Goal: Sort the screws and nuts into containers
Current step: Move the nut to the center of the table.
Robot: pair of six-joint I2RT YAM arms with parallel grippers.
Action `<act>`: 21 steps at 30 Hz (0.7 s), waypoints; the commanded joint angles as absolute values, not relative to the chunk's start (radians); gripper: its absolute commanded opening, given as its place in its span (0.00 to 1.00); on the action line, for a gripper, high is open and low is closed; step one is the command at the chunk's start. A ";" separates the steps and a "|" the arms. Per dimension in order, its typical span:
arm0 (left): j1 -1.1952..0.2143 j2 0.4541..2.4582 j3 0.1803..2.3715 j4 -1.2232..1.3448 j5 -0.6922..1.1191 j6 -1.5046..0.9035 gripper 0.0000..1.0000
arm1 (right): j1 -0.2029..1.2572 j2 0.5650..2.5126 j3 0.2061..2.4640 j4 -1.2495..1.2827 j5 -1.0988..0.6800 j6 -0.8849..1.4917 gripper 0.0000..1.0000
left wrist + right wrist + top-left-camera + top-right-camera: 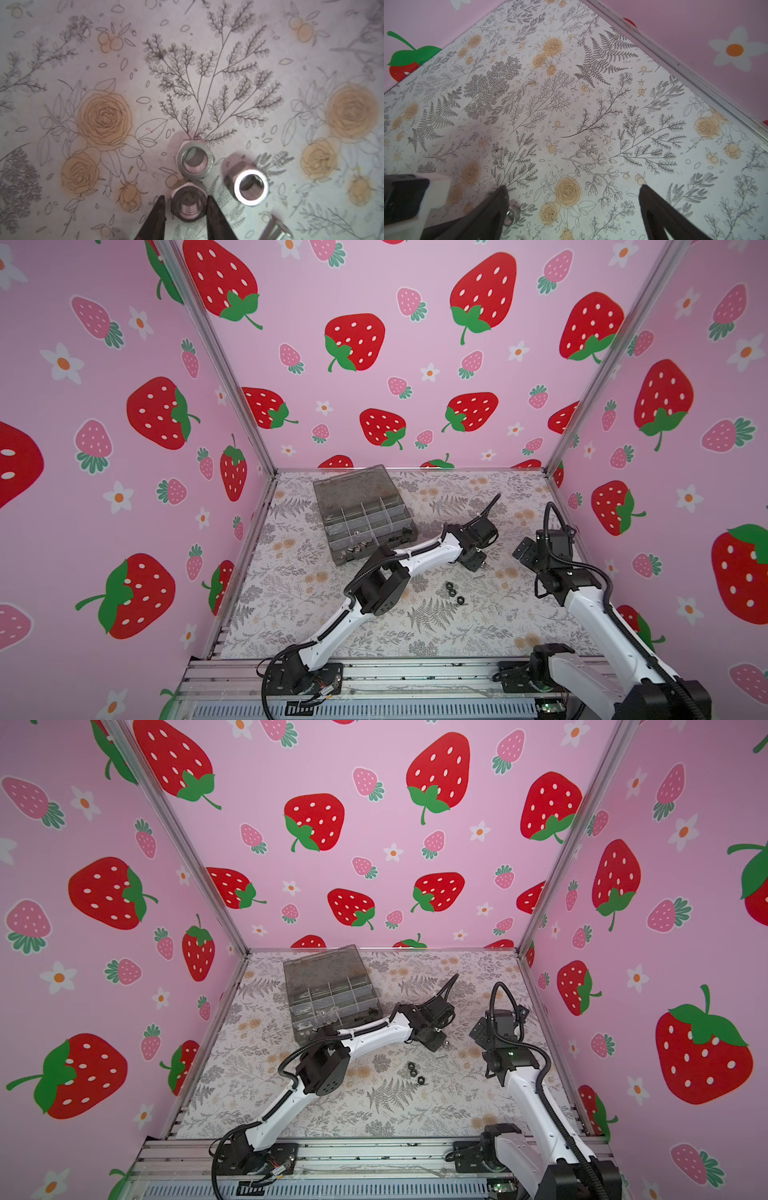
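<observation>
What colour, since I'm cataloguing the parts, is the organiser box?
The organiser box is a translucent smoky grey; it shows best in both top views.

Silver screw [275, 229] partly beyond frame edge

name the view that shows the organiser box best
The top views. In both, the organiser box sits in full frame, lid open, dividers visible, the left arm crossing its near edge. Neither wrist view shows it.

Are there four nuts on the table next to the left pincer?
No, only three nuts lie by the left pincer, plus one silver screw.
</observation>
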State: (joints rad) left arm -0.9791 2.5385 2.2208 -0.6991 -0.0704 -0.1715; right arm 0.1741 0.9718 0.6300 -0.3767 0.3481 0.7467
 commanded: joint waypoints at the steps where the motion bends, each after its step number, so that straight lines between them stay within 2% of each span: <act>1: -0.981 2.589 2.286 -0.779 -0.110 -0.164 0.35 | 0.168 0.949 0.614 -0.396 0.362 0.769 1.00; 13: -0.981 2.642 2.373 -0.866 -0.109 -0.162 0.35 | 0.169 0.919 0.605 -0.402 0.365 0.775 1.00; 21: -0.981 2.661 2.402 -0.902 -0.115 -0.158 0.30 | 0.169 0.882 0.600 -0.397 0.371 0.777 1.00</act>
State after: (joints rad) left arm -0.9798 2.6129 2.3730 -0.8097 -0.0963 -0.1638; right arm 0.1738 0.8932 0.6083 -0.3840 0.3496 0.7624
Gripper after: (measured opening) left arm 0.306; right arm 0.995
